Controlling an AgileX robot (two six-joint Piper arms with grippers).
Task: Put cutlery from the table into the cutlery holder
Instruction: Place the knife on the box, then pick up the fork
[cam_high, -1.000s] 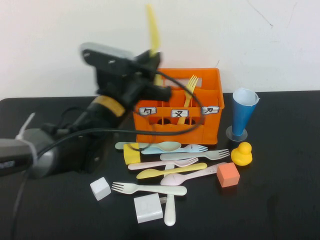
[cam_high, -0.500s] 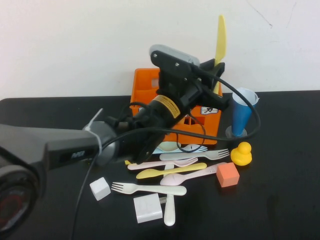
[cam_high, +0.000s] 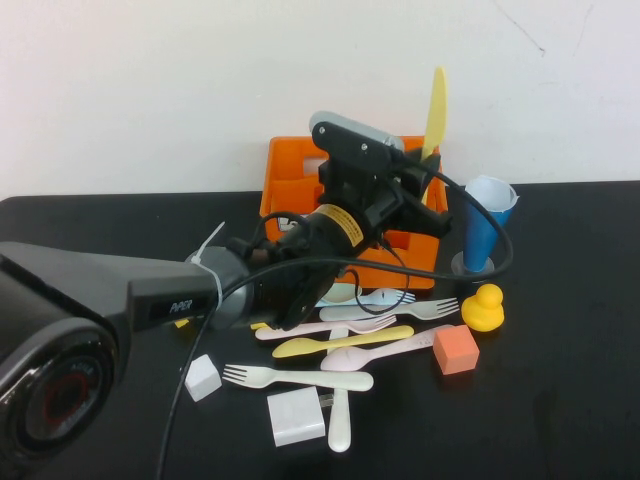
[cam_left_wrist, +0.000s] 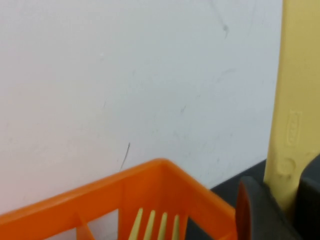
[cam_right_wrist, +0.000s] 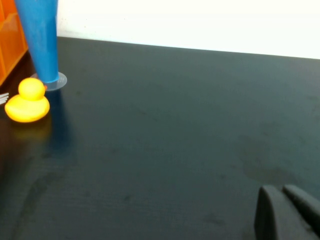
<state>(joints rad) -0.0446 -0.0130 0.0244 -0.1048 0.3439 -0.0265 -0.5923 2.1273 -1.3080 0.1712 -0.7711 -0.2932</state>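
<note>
My left gripper is shut on a yellow plastic knife and holds it upright above the right end of the orange cutlery holder. In the left wrist view the knife stands between the dark fingers, with the holder's rim and a yellow fork's tines below. Several pastel forks and spoons lie on the black table in front of the holder. My right gripper is shut and empty, over bare table at the right; it is out of the high view.
A blue cone cup stands right of the holder, with a yellow duck and an orange block near it. White blocks lie among the cutlery. The duck and cup show in the right wrist view.
My left arm swung right from the holder's left end to its right end with the yellow knife, then sank slightly. The cutlery on the table has not moved.
</note>
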